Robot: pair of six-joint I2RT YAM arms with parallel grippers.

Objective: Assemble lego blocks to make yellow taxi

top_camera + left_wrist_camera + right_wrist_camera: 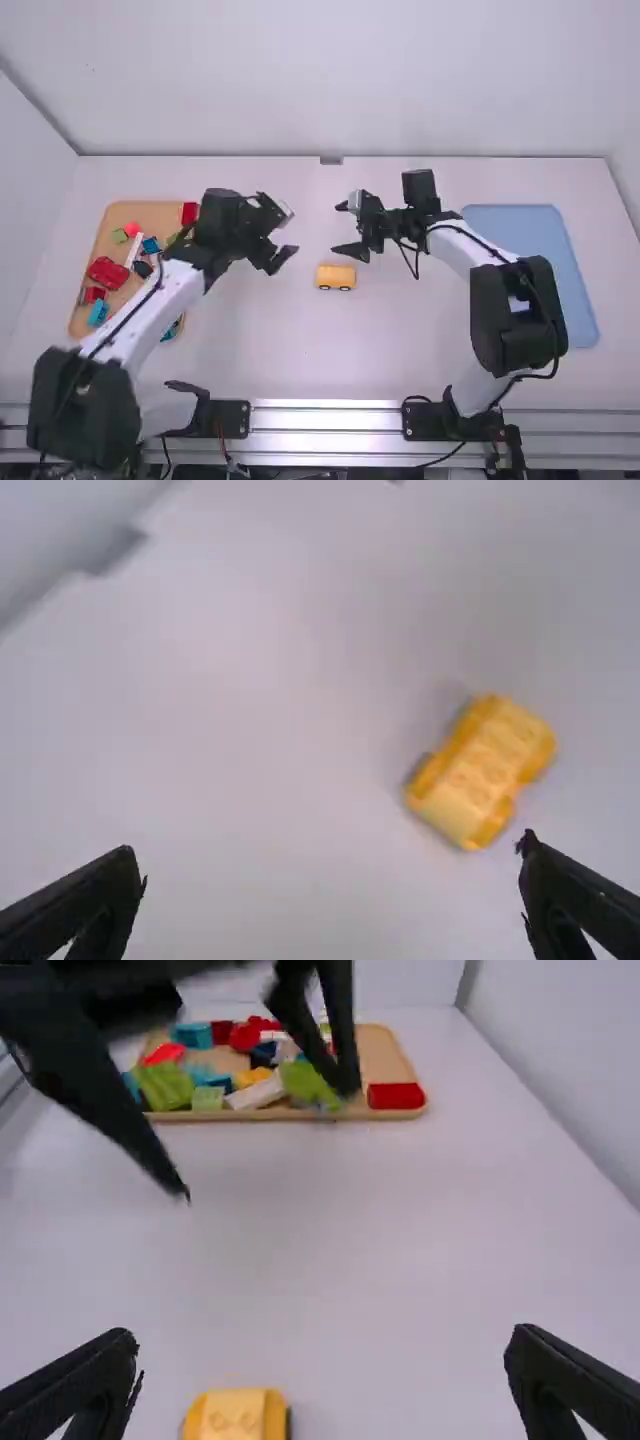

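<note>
The yellow taxi body stands on its wheels on the table in the middle, studs showing on top of the yellow block in the left wrist view. Up and to its left is my left gripper, its fingers wide apart; the left wrist view has the same gripper with nothing between its fingers. Just above the car and a little right, my right gripper is spread wide and holds nothing. In the right wrist view the car's yellow end lies low between the fingers of the right gripper.
At the far left a wooden tray holds several loose coloured blocks and a red car body, partly behind the left arm. A blue tray lies at the right, partly behind the right arm. White walls border the table.
</note>
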